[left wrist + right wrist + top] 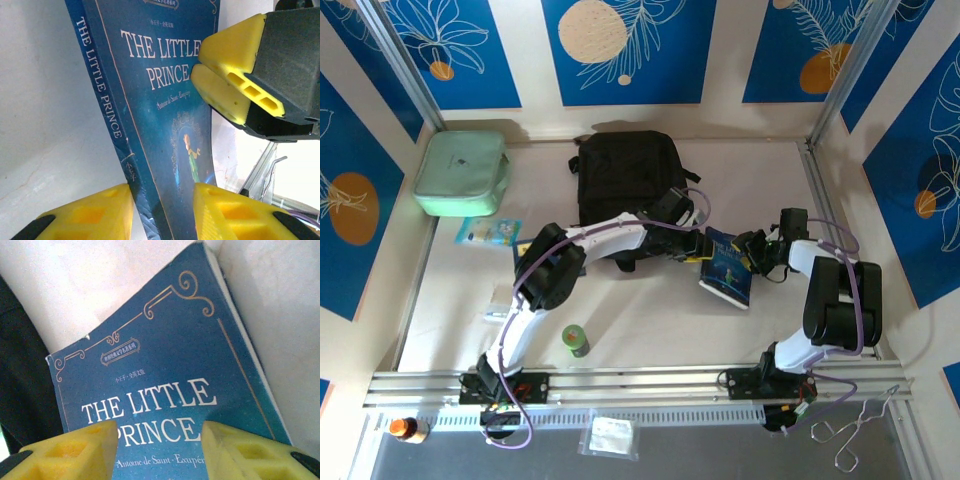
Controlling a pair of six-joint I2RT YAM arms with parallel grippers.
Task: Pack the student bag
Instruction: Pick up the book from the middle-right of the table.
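**Left claw** (162,195): yellow moulded plastic fingers with rectangular hollow cells were closed on the lower end of the book (165,100). One finger sat at the spine side and the other against the front cover.

**Right claw** (159,432): fingers of the same yellow plastic stood apart over the cover below the title and gripped nothing. Contact with the cover could not be determined.

**Book:** a slim paperback with a smooth deep-blue cover, pale lettering reading "THE LITTLE PRINCE", a gilt scrollwork border and white page edges. It was tilted between the two claws over the matte white table (640,320).

**Student bag** (625,175): large, black, soft woven fabric with straps. It lay flat at the rear centre of the table, just left of the book.

**Other items:** a mint green rounded-square zip case (462,172) sat at the rear left, well apart. A small green cylinder (575,340) stood upright near the front edge.
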